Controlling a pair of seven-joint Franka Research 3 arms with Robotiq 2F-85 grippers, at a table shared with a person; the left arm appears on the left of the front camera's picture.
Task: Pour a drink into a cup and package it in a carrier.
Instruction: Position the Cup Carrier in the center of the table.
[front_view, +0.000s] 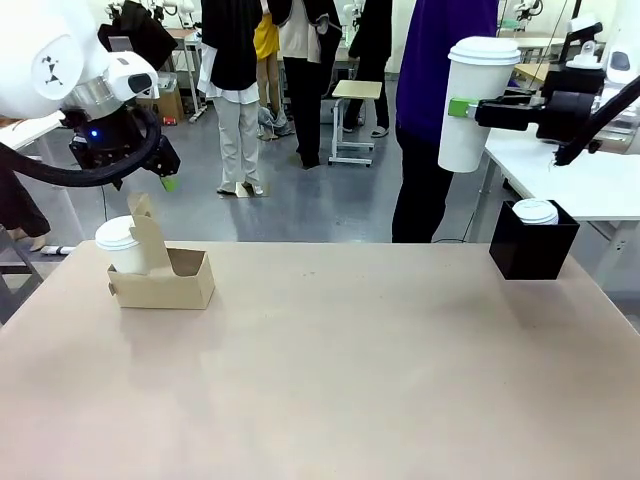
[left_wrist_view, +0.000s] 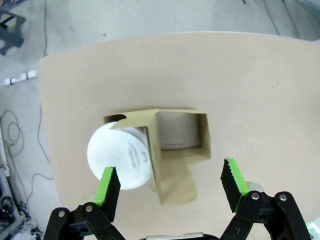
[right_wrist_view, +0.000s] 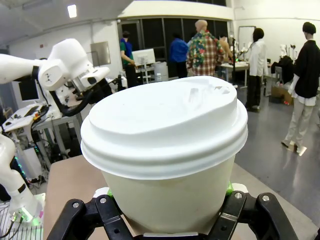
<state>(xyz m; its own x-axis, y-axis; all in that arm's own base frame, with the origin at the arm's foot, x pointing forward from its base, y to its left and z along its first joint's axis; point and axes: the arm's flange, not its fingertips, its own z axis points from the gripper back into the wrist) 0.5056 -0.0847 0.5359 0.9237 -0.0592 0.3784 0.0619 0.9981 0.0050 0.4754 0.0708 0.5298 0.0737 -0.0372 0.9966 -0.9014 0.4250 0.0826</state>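
Packaging step: right gripper (front_view: 478, 108) clamps lidded cup (front_view: 465, 140), far right; left gripper (left_wrist_view: 170, 172) hangs open, empty. Next: lower cup into carrier (front_view: 180, 285), left.

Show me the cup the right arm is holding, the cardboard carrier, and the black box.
held cup (front_view: 476, 135): front view, its white side wall.
carrier (front_view: 165, 293): front view, its front cardboard wall.
black box (front_view: 530, 252): front view, its front face.
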